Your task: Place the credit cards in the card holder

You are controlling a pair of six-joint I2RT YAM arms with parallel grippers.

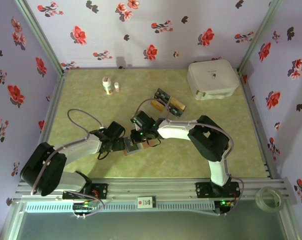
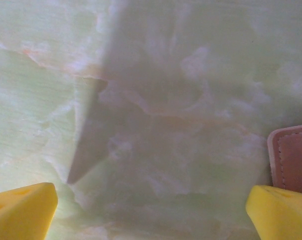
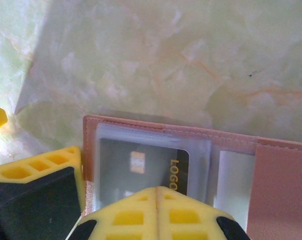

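The card holder (image 1: pixel 133 146) lies open on the table between both grippers, pinkish-brown with clear sleeves (image 3: pixel 271 155). A black credit card (image 3: pixel 141 160) with a gold chip sits wholly inside its left sleeve. My right gripper (image 3: pixel 157 189) is shut, with its tips right over that card's near edge. My left gripper (image 2: pixel 151 215) is open over bare table, and its right finger (image 2: pixel 281 210) rests at the holder's left edge (image 2: pixel 293 157). More credit cards (image 1: pixel 175 104), gold and black, lie farther back.
The spare cards sit behind the right arm. A large white rounded case (image 1: pixel 212 79) stands at the back right. Two small bottles (image 1: pixel 107 85) stand at the back left. Flowered walls close in the table.
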